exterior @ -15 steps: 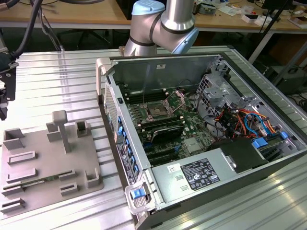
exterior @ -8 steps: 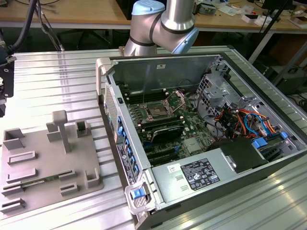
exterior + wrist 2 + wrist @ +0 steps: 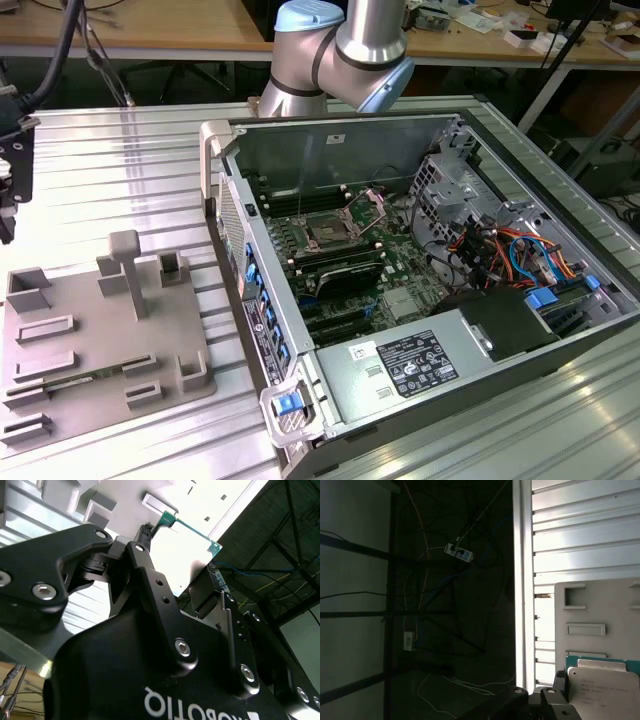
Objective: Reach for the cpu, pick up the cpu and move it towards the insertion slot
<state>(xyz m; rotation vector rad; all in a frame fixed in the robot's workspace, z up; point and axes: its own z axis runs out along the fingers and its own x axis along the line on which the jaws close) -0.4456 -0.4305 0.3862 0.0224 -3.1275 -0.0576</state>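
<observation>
Black gripper (image 3: 177,566), jaws clenched on flat square green-rimmed cpu (image 3: 187,545), shiny-framed insertion slot (image 3: 328,232) at two o'clock from moulded grey tray (image 3: 100,335)

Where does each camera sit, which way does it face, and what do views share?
Exterior view: off the arm, looking down at the computer case and insertion slot; arm joints show.
Second wrist view: on the arm, looking along the gripper at the cpu it holds.
First wrist view: on the arm, facing the table edge; gripper parts show.
Shared: both wrist views show the cpu and grey tray.
</observation>
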